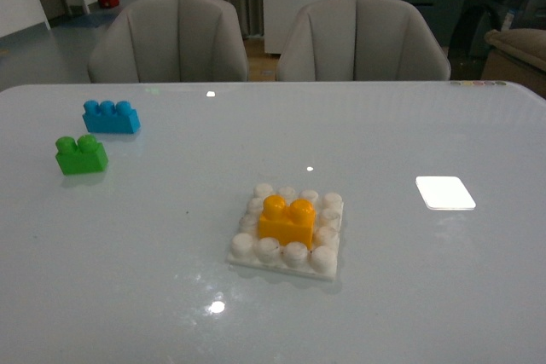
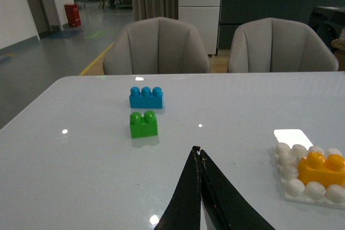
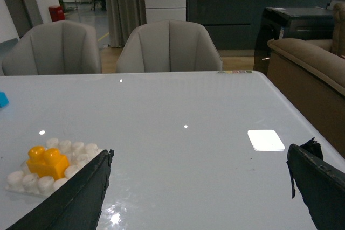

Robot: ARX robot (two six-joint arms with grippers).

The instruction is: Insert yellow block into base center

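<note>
Neither gripper shows in the front view. Seen from its own wrist camera, the left gripper [image 2: 199, 152] has its two dark fingers pressed together to a point above bare table, pinching nothing. The right gripper [image 3: 199, 179] stands spread wide, one dark finger at each side of its wrist picture, with nothing between them.

On the glossy pale table [image 1: 128, 279], going left to right in the front view: the green brick [image 1: 81, 154], two-studded, lies at about 9 o'clock, with the blue brick [image 1: 111, 116], three-studded, just beyond it toward 10 o'clock, near but apart. Toward 6 o'clock of the table's middle lies the base [image 1: 288, 232], a flat square white plate ringed with round white studs. The yellow block [image 1: 287, 220] sits on the base's center: small, yellow-orange, glossy, two round studs on top, upright, with white studs visible on every side of it. Well to the right, at about 3 o'clock, lies a flat bright white patch [image 1: 444, 193].
</note>
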